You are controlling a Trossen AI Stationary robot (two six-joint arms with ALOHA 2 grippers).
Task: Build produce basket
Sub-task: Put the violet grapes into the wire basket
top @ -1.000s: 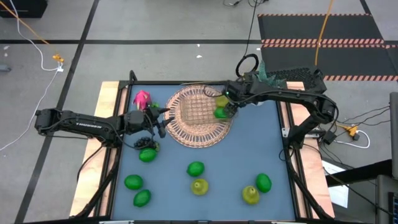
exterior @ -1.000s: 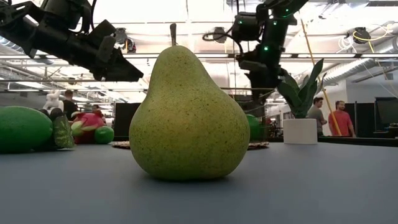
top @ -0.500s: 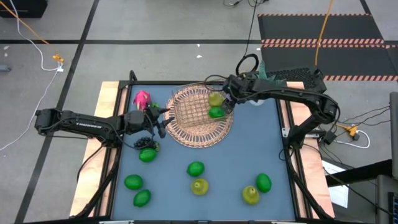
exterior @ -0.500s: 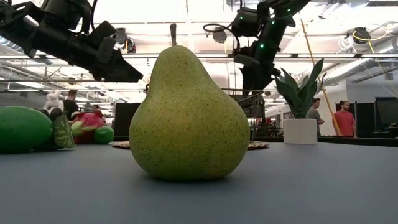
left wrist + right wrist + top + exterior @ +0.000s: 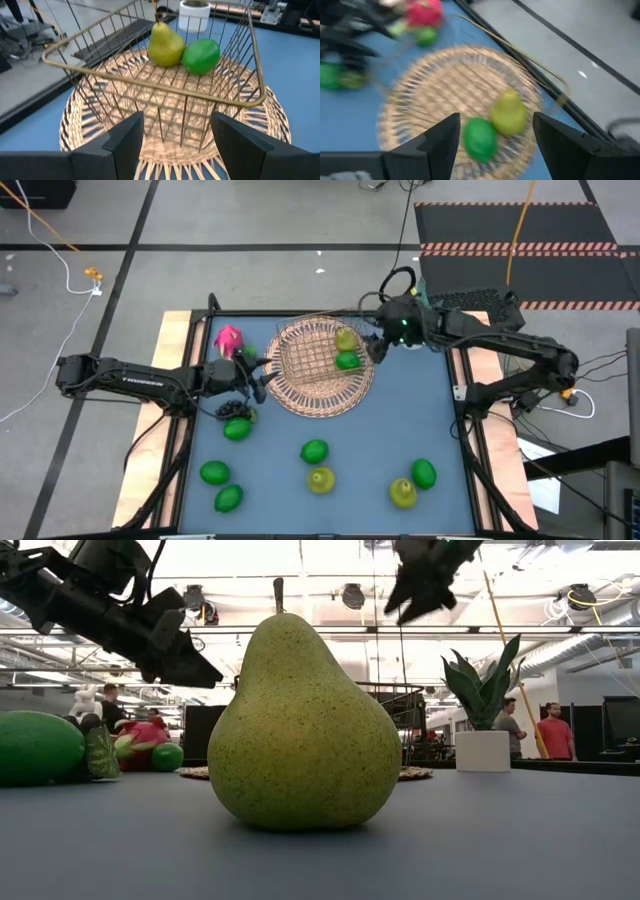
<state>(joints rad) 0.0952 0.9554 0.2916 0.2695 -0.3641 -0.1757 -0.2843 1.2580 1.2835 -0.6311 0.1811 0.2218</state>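
Two fruits already lie inside the basket: a pear and a lime, touching each other at the side nearest the right arm. The basket stands on a round woven mat. The right gripper hangs just beside the basket's rim, above the table, and its wrist view shows the two fingers spread apart with nothing between them, the pear and lime below. The left gripper is at the opposite edge of the mat; its wrist view looks through the wire wall, the fingers parted and empty.

Only the high view shows all the rest of the produce: the dragon fruit near the table's far left corner, a grape bunch just beside a lime, and along the near side more limes and pears, well apart from the basket. The low view is filled by one upright pear, which hides most of the mat; it also shows a potted plant and people in the room behind.
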